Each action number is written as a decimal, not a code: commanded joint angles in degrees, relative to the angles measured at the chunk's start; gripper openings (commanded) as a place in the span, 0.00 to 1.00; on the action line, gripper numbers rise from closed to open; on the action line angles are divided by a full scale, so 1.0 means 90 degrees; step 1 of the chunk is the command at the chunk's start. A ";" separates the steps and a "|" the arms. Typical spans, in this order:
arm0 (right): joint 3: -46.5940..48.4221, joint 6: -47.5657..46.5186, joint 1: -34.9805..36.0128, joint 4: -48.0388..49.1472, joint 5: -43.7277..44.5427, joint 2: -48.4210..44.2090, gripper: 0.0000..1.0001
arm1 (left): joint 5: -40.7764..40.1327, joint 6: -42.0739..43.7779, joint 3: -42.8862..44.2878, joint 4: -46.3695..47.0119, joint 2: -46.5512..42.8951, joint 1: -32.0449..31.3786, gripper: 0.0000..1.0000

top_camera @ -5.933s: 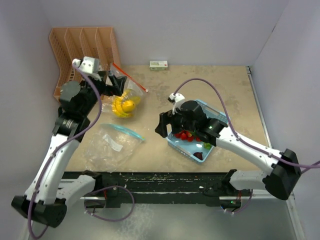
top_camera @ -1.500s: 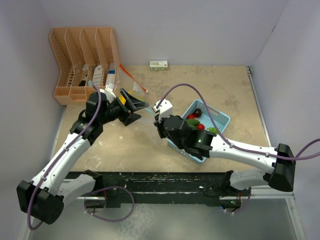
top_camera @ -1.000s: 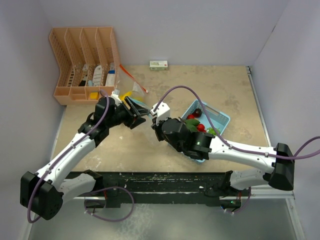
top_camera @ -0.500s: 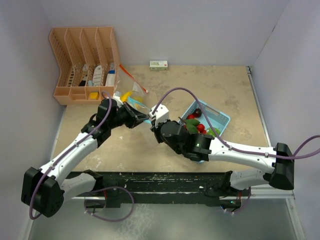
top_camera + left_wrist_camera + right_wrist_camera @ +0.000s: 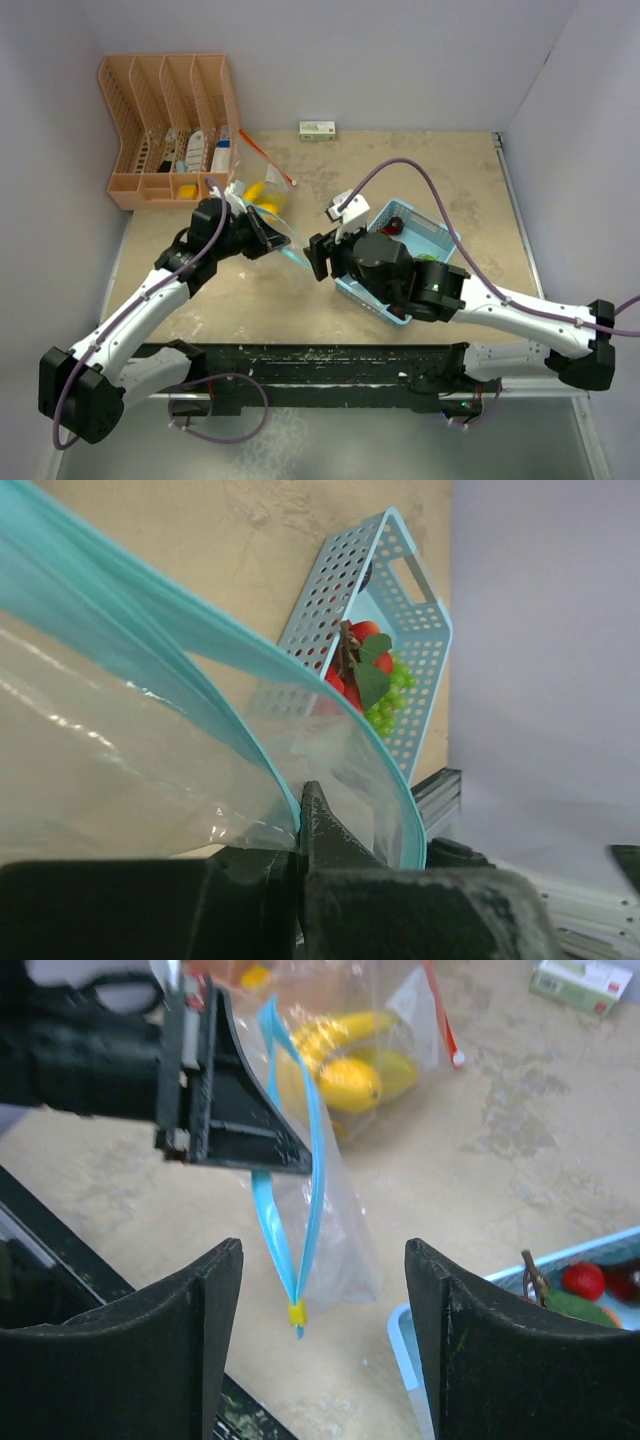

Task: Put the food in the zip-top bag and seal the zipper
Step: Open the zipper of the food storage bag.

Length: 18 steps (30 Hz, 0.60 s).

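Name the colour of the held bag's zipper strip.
The zipper strip is light blue, clearest in right wrist view.

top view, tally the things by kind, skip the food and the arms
bags: 2
basket: 1
organizer: 1
box: 1
total: 5

You can't read any words or numbers here. The little box (image 5: 317, 129), far past the right gripper (image 5: 319, 258) by the back wall, has some print on it. It is too small and blurry for you to read.
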 commanded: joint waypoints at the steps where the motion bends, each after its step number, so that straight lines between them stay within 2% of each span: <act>1: 0.0673 0.0135 0.0012 -0.0156 -0.0123 0.0034 0.70 | 0.0038 0.1500 0.0543 -0.0487 -0.0110 0.0002 0.00; 8: 0.1613 0.0130 0.0003 -0.0578 -0.0137 0.1256 0.70 | 0.0417 0.2598 0.1109 -0.1053 -0.0088 0.0003 0.00; 15: 0.2017 0.0296 0.0006 -0.0714 -0.0156 0.1786 0.68 | 0.0695 0.2873 0.1442 -0.1110 -0.0068 0.0003 0.00; 18: 0.2020 0.0336 -0.0011 -0.0722 -0.0025 0.1865 0.66 | 0.1076 0.2930 0.1475 -0.1028 -0.0081 0.0003 0.00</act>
